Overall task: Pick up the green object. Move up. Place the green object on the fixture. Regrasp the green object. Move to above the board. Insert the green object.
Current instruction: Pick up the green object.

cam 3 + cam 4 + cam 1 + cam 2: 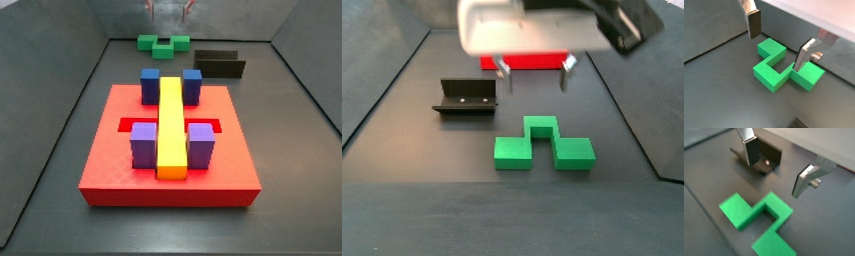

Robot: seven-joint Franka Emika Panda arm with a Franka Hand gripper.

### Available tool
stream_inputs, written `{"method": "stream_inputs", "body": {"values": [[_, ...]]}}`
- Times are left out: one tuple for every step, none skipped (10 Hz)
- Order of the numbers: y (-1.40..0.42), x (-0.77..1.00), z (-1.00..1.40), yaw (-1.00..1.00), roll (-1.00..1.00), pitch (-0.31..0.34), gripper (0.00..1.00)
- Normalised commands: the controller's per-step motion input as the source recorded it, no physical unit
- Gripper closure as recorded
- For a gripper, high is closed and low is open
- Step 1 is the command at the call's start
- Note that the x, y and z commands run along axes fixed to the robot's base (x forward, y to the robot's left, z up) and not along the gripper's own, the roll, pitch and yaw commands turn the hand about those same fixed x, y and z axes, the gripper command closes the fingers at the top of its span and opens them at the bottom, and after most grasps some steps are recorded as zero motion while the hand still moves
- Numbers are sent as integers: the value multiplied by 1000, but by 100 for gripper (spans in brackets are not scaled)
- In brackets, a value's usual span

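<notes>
The green object is a bright green stepped piece with a notch. It lies flat on the dark floor, and it also shows in both wrist views and at the far end in a side view. My gripper hangs above it, open and empty, with the fingers apart and clear of the piece. The gripper also shows in both wrist views. The fixture is a dark L-shaped bracket beside the green object, also seen in a wrist view and a side view.
The red board carries a long yellow bar, blue blocks and purple blocks. In a side view a strip of it shows behind the gripper. Grey walls enclose the floor.
</notes>
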Motion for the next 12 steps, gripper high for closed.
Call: {"method": "stream_inputs", "body": {"values": [[329,-137,-114,-286,-189,-46,0],[146,0,-334,-234,-90,-104,0],[11,69,-434,-191,-77,-116,0],[0,51,-437,-97,-106,-127,0],[0,-34,-457,-37,-134,-170,0],[0,-283,-357,0,-176,-210,0],[0,-309,-237,0,-149,-211,0],[0,-494,-197,0,-150,-201,0],[0,-357,-214,0,-181,-223,0],[0,0,-223,57,-244,-343,0],[17,280,-46,83,-269,-391,0],[63,346,0,60,-261,-413,0]]}}
